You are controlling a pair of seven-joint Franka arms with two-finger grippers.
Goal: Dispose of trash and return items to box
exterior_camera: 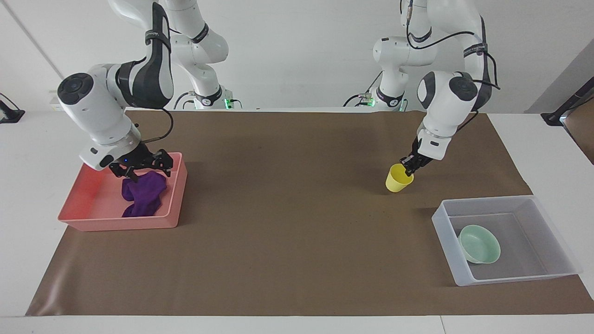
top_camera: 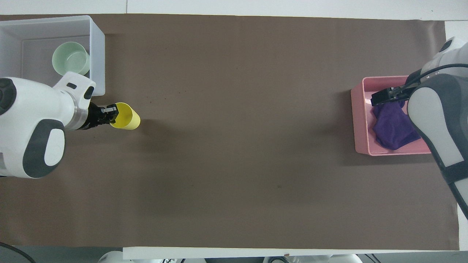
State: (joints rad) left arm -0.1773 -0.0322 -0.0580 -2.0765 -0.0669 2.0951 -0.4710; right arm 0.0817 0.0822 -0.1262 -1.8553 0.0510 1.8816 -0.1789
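My left gripper (exterior_camera: 408, 168) is shut on the rim of the yellow cup (exterior_camera: 398, 180) and holds it tilted just above the brown mat, beside the grey-white box (exterior_camera: 448, 253). In the overhead view the left gripper (top_camera: 112, 112) and the cup (top_camera: 126, 117) are close to the box's corner (top_camera: 97, 47). The mint-green bowl (exterior_camera: 480, 243) lies in the box (top_camera: 71, 58). The purple cloth (exterior_camera: 141, 197) lies crumpled in the pink bin (exterior_camera: 116, 225). My right gripper (exterior_camera: 144, 170) is open and empty just above the cloth (top_camera: 393, 126), over the bin (top_camera: 360, 120).
The brown mat (exterior_camera: 287, 208) covers most of the table, with white table edges around it. The pink bin is at the right arm's end and the box is at the left arm's end. The right arm's wrist (top_camera: 438, 120) overhangs part of the pink bin.
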